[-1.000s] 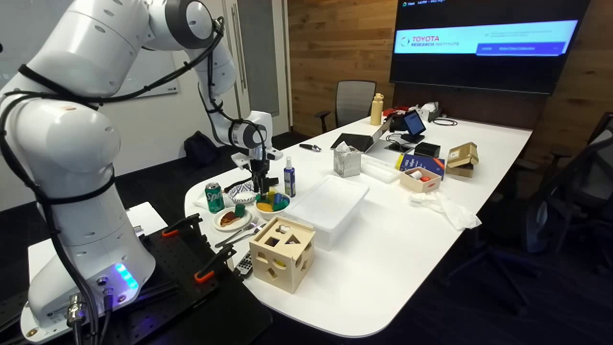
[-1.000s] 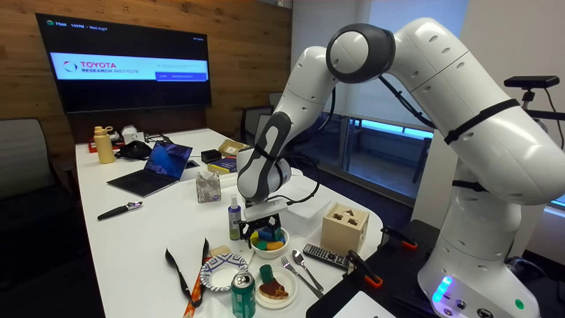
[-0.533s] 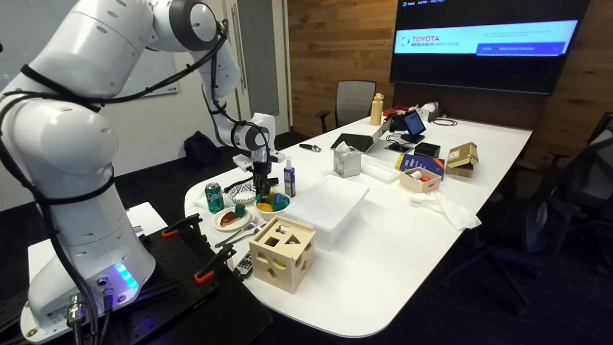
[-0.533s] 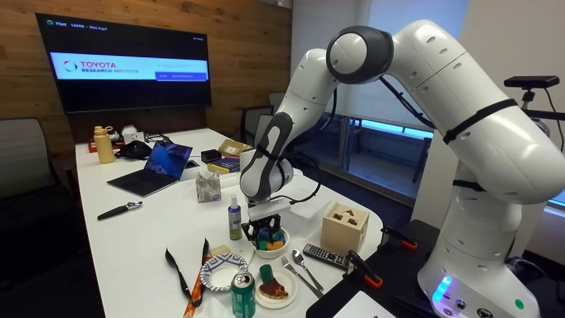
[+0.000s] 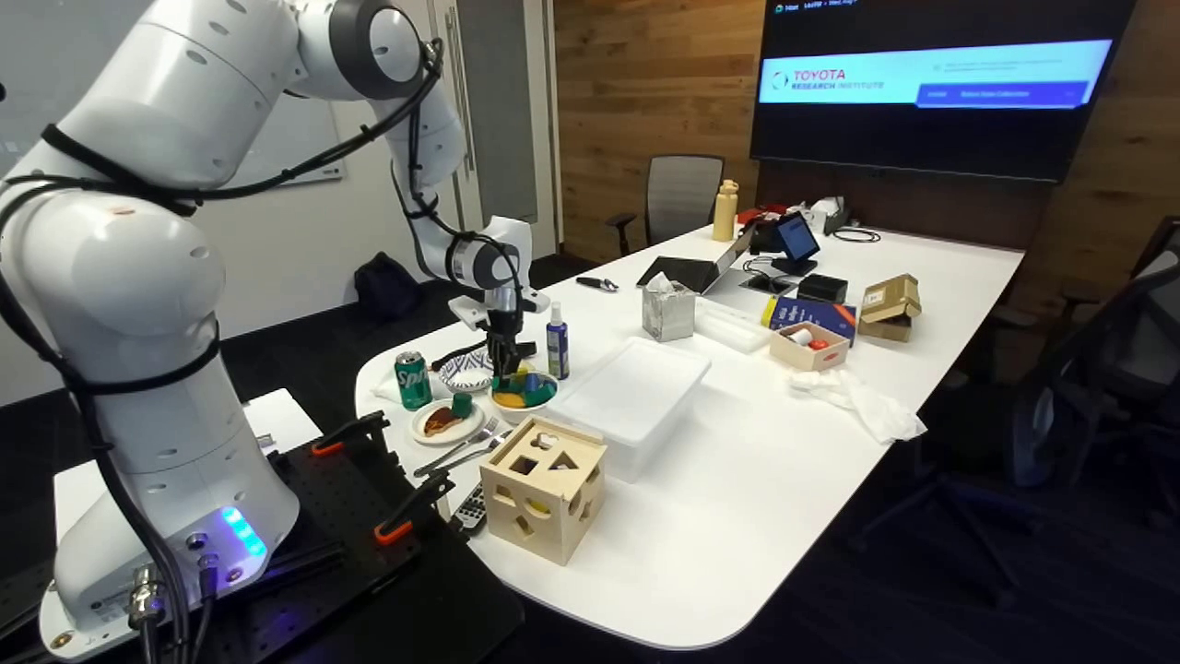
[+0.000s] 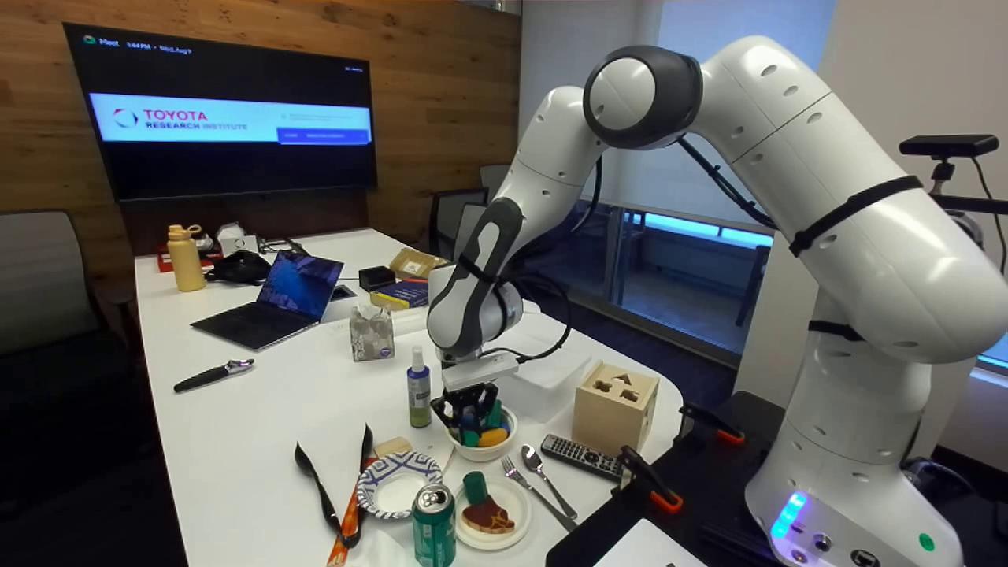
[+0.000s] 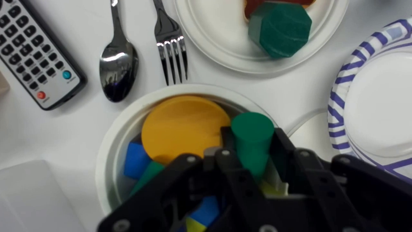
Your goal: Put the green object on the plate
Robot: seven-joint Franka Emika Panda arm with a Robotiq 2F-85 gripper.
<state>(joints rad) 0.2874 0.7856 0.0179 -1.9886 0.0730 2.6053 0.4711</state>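
The green object (image 7: 252,129), a short plain cylinder, stands between the fingers of my gripper (image 7: 252,137) in the wrist view. Both pads press against its sides, so the gripper is shut on it. It is still down in the white bowl (image 7: 104,170) among orange, blue, yellow and other green pieces. In an exterior view the gripper (image 6: 466,429) hides most of the bowl's far side. The plate (image 7: 215,42) lies beside the bowl, carrying a brown toy steak (image 6: 488,516) and a dark green faceted block (image 7: 283,30). Both exterior views show the plate (image 5: 421,426) close to the bowl.
A fork (image 7: 170,42), a spoon (image 7: 119,67) and a remote (image 7: 38,54) lie near the bowl. Around it stand a patterned bowl (image 6: 370,492), a green can (image 6: 435,528), a spray bottle (image 6: 419,390), a wooden shape box (image 6: 614,409) and a white bin (image 5: 627,397).
The fingers, wide apart a second ago, have come together on the green object. My gripper has shifted slightly to the right in both exterior views. The plate and its contents stay put.
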